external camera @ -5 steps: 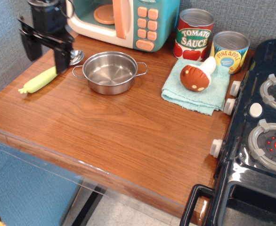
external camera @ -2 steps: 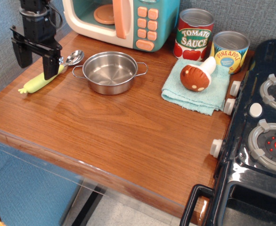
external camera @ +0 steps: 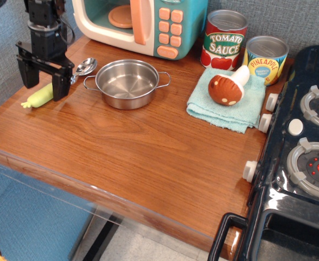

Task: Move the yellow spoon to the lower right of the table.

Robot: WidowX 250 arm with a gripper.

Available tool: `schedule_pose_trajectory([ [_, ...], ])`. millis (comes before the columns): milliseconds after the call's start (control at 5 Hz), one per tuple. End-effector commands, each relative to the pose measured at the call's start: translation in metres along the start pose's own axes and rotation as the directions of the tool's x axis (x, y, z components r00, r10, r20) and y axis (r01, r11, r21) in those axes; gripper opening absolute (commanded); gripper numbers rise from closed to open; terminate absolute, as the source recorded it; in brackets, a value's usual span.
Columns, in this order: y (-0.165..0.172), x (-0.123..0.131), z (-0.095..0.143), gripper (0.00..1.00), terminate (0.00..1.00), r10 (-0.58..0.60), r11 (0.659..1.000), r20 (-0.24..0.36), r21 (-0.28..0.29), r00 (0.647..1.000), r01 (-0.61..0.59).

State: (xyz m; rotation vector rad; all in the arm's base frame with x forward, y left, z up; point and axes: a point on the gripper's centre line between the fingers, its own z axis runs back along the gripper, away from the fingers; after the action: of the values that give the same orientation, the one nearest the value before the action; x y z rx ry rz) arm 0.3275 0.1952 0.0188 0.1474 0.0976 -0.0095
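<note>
At the table's ten o'clock corner the gripper stands over the yellow spoon, its jaws spread wide, one finger on either side of the handle and gripping nothing. The spoon lies flat, its silver bowl pointing to two o'clock. Just beside that bowl, at three o'clock, sits a steel pot. Farther on lies a blue cloth carrying a toy mushroom.

Glossy brown wood-grain tabletop, clear plastic front edge. Shiny steel two-handled pot. Matt pale-yellow plastic spoon, polished metal bowl. Soft teal cloth towel. Glossy black plastic stove.
</note>
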Motion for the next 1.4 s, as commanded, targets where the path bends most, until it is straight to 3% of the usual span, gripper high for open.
schedule_pose_trajectory([
  [0,0.001,0.01,0.006,0.0,0.0,0.017,1.0,0.029,-0.025,0.999,-0.017],
  [200,0.003,0.008,0.02,0.0,0.0,0.026,1.0,0.063,-0.014,0.998,-0.025],
  [600,-0.003,-0.014,0.083,0.0,0.0,0.122,0.99,0.191,0.051,0.974,-0.134],
  [800,-0.041,-0.022,0.1,0.0,0.0,0.136,0.99,0.209,0.011,0.968,-0.141],
  [1000,-0.089,-0.028,0.103,0.0,0.0,0.076,0.997,0.255,-0.045,0.964,-0.067],
  [1200,-0.138,-0.036,0.108,0.0,0.0,0.011,0.998,0.291,-0.067,0.957,0.009],
])
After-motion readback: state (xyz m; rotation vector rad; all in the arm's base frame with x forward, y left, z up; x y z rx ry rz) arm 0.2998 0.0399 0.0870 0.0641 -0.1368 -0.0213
